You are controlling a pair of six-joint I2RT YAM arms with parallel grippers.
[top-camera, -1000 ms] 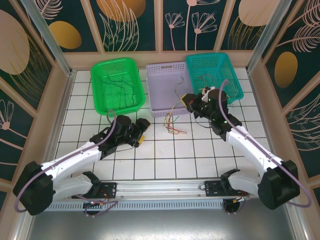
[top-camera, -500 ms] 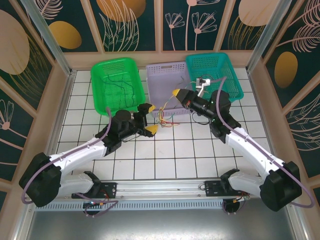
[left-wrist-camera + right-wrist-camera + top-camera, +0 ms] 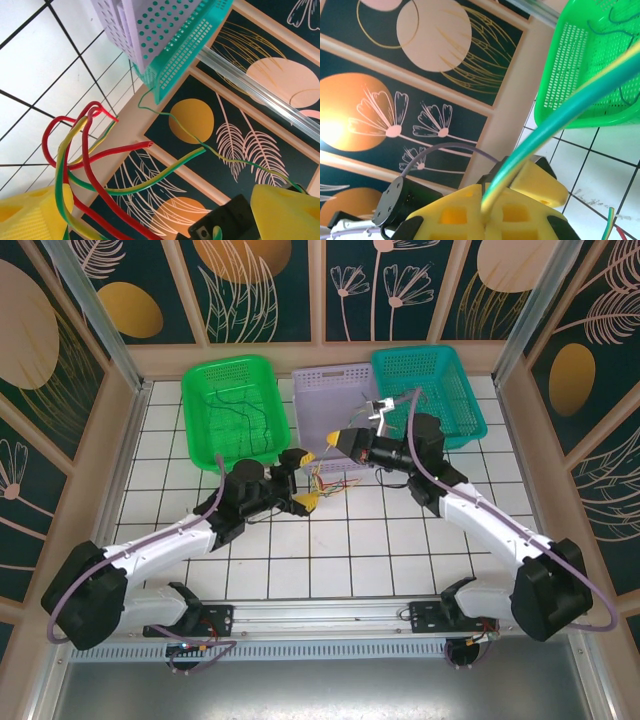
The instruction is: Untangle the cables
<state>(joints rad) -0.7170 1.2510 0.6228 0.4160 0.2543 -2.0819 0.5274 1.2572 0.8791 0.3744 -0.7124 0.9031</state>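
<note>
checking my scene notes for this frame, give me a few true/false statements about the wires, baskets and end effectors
1. The right end effector is shut on a green-and-yellow wire. True.
2. The left end effector is clamped shut. False: its fingers stand wide apart.
3. The green basket has thin dark wires in it. True.
4. The lilac basket sits left of the green basket. False: it sits between the green basket and the teal basket.
5. The wire bundle lies inside the teal basket. False: it is over the tiled table, in front of the lilac basket.
</note>
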